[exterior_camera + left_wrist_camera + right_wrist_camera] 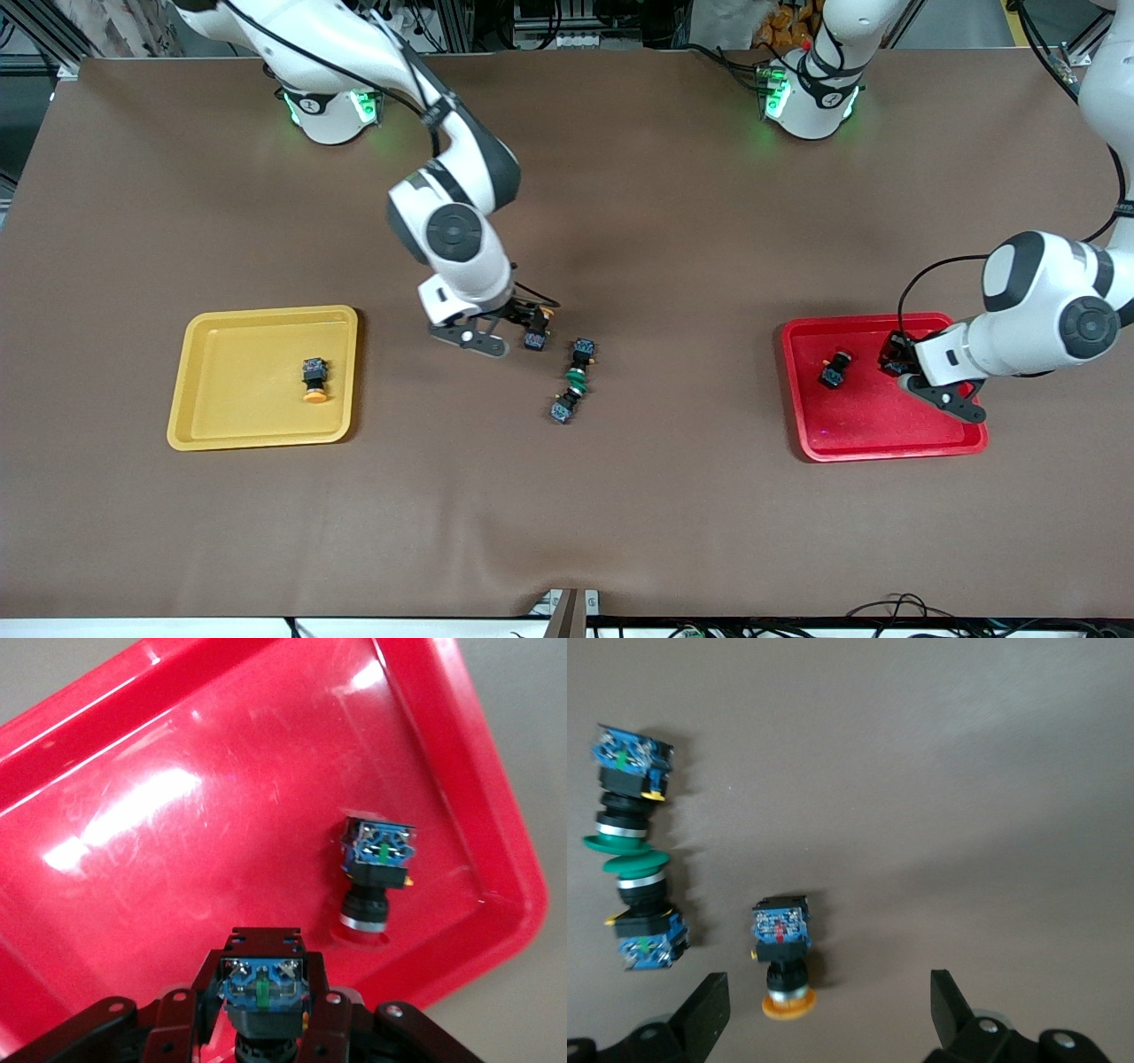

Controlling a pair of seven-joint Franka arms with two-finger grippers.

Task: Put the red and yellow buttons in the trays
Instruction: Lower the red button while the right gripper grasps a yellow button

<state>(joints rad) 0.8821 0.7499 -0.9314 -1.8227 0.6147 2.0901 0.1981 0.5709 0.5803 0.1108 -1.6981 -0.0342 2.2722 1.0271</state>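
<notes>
A: Front view: my left gripper (897, 361) over red tray (877, 425), one button (834, 369) already inside.

B: Left wrist: clamped on second button (263, 985), ready to drop.

A: Right wrist: right gripper (828, 1014) wide, straddling yellow-capped button (782, 952); green pair (627, 859) ignored. Yellow tray (257, 425) waits.

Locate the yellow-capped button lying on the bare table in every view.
Front view: yellow-capped button under the right hand, mid-table.
Left wrist view: not in it; only the red tray.
Right wrist view: between the open fingers.
Shared landmark: the two green-capped buttons beside it.
</notes>
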